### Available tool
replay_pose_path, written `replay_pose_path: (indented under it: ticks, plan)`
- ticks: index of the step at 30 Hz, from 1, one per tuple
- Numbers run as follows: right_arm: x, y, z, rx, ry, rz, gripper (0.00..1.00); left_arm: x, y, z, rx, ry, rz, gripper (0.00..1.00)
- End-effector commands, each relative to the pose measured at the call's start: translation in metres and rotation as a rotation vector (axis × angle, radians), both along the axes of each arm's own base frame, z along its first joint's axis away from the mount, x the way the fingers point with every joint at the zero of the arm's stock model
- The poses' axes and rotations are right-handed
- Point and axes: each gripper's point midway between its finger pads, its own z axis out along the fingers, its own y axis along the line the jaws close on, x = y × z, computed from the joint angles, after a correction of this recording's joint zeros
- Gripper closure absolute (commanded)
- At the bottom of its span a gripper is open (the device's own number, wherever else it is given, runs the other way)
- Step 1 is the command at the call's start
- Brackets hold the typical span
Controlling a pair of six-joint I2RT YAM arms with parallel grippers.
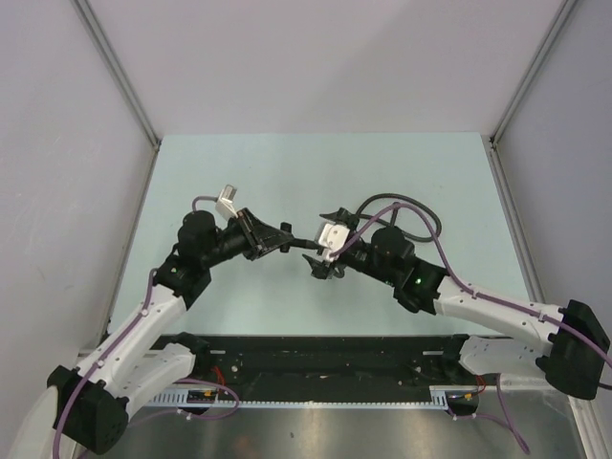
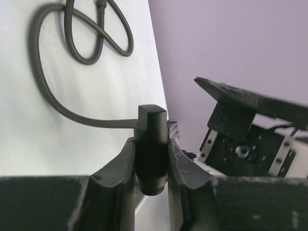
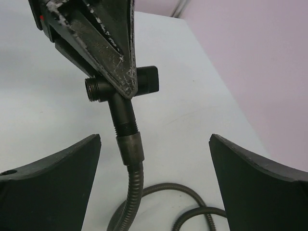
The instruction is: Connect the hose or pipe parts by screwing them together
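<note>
My left gripper [image 1: 275, 239] is shut on a black T-shaped fitting [image 2: 151, 144], which stands clamped between its jaws above the table. In the right wrist view the fitting [image 3: 126, 91] hangs from the left fingers [image 3: 103, 43]. A knurled hose collar [image 3: 131, 147] sits on its threaded stem, with a band of thread showing above the collar. The dark ribbed hose [image 3: 134, 192] runs down from the collar and coils on the table [image 1: 406, 212]. My right gripper [image 3: 154, 166] stands wide open on either side of the collar, touching nothing.
The hose's slack lies in loops [image 2: 82, 43] on the pale green table [image 1: 239, 182] behind the right wrist. Purple cables with a white connector block [image 1: 228, 199] ride on the arms. Grey walls [image 1: 57, 172] close in both sides.
</note>
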Motion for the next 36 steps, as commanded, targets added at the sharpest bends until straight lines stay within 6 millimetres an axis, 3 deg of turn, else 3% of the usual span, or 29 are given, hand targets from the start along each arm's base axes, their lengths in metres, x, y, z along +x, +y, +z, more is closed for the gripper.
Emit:
replay_pose_path:
  ticks: [1, 6, 10, 13, 17, 19, 20, 22, 24, 27, 29, 30, 32, 33, 34, 36]
  plan:
    - [0.002, -0.007, 0.023, -0.078, -0.238, -0.115, 0.02, -0.005, -0.001, 0.039, -0.190, 0.138, 0.035, 1.00]
    - [-0.010, 0.009, 0.009, -0.179, -0.310, -0.094, 0.09, -0.009, 0.004, 0.041, -0.254, 0.217, 0.085, 1.00]
    - [-0.006, 0.016, 0.002, -0.208, -0.345, -0.136, 0.12, -0.014, 0.001, 0.039, -0.263, 0.255, 0.054, 1.00]
    - [-0.004, 0.019, 0.006, -0.207, -0.381, -0.160, 0.27, -0.018, -0.001, 0.038, -0.275, 0.283, 0.035, 1.00]
    - [-0.004, 0.022, 0.009, -0.186, -0.381, -0.158, 0.73, -0.019, 0.001, 0.042, -0.283, 0.269, 0.043, 1.00]
    - [-0.009, 0.027, 0.006, -0.182, -0.358, -0.124, 0.83, -0.020, 0.000, 0.045, -0.267, 0.238, 0.028, 1.00]
    - [-0.009, 0.029, 0.011, -0.158, -0.327, -0.121, 0.92, -0.019, -0.002, 0.042, -0.253, 0.234, 0.014, 1.00]
    - [-0.015, 0.035, 0.000, -0.179, -0.272, -0.051, 1.00, -0.022, -0.006, 0.046, -0.192, 0.142, -0.054, 1.00]
    - [-0.015, 0.035, -0.008, -0.187, -0.167, 0.011, 1.00, -0.019, -0.012, 0.044, -0.096, 0.014, -0.137, 1.00]
    - [-0.032, 0.042, -0.012, -0.119, 0.006, 0.216, 1.00, -0.022, -0.020, 0.037, -0.004, -0.141, -0.252, 1.00]
    - [-0.033, 0.040, -0.012, -0.092, 0.077, 0.275, 1.00, -0.025, -0.024, 0.046, -0.021, -0.313, -0.297, 1.00]
    - [-0.037, 0.036, -0.016, -0.078, 0.146, 0.331, 1.00, -0.027, -0.021, 0.037, 0.003, -0.382, -0.294, 1.00]
    - [-0.036, 0.033, -0.020, -0.068, 0.212, 0.372, 1.00, -0.026, -0.018, 0.040, 0.030, -0.524, -0.266, 1.00]
    - [-0.046, 0.033, -0.023, -0.062, 0.253, 0.446, 1.00, -0.026, -0.016, 0.029, 0.088, -0.615, -0.272, 1.00]
    - [-0.039, 0.027, -0.028, -0.051, 0.311, 0.448, 1.00, -0.029, -0.014, 0.031, 0.107, -0.688, -0.276, 1.00]
    - [-0.049, 0.024, -0.030, -0.034, 0.387, 0.544, 1.00, -0.036, -0.016, 0.021, 0.180, -0.839, -0.344, 1.00]
